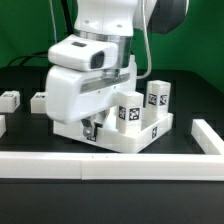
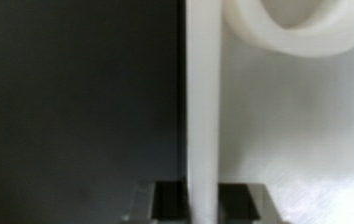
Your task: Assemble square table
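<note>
Low white barrier wall [image 1: 110,165] fronts the exterior view, with the Panda arm [image 1: 95,70] bulking behind it over a black counter [image 1: 20,135]. Beneath the arm lies the square tabletop slab [image 1: 125,142], inside the wall, with two tagged legs [image 1: 130,110] [image 1: 158,97] standing upright on it. Two loose legs [image 1: 40,101] [image 1: 9,100] sit apart toward the exterior view's left. The gripper [image 1: 90,128] reaches down at the slab's near edge, its hold hidden there. Only the wrist view shows the grip: dark fingers [image 2: 170,200] pinch narrowly either side of the slab's raised rim [image 2: 200,90], beside a round corner socket [image 2: 289,40].
</note>
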`<state>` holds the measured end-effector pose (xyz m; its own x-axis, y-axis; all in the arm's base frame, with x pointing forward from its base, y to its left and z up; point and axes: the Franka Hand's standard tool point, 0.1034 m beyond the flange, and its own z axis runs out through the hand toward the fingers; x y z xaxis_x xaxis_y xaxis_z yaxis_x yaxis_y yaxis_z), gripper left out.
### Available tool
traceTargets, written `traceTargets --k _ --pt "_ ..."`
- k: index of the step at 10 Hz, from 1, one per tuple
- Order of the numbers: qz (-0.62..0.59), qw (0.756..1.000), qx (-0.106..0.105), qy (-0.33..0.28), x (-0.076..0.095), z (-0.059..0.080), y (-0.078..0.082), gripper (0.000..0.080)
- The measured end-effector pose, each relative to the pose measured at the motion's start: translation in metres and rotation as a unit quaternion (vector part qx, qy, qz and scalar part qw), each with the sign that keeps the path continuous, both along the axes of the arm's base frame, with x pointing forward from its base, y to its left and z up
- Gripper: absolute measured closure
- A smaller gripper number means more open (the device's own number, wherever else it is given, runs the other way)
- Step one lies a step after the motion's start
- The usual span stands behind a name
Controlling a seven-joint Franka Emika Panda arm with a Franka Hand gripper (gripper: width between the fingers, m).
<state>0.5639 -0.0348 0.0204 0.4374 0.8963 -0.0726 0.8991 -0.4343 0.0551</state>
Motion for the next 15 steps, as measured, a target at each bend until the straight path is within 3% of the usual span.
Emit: traceTargets --k 6,7,10,12,15 --pt "0.183 0.982 -0.031 0.025 -0.002 -0.001 -0.015 0.0738" --pt "0.285 0.957 -0.047 0.026 0.004 -0.001 -0.003 0.0739" --pt "0.466 0.880 -0.061 0.066 0.018 -0.003 0.024 0.0739" --pt "0.500 0.860 -0.067 0.073 0.016 -0.004 0.016 0.0739" --pt "0.516 0.850 -0.072 0.079 0.016 -0.005 0.011 0.0739"
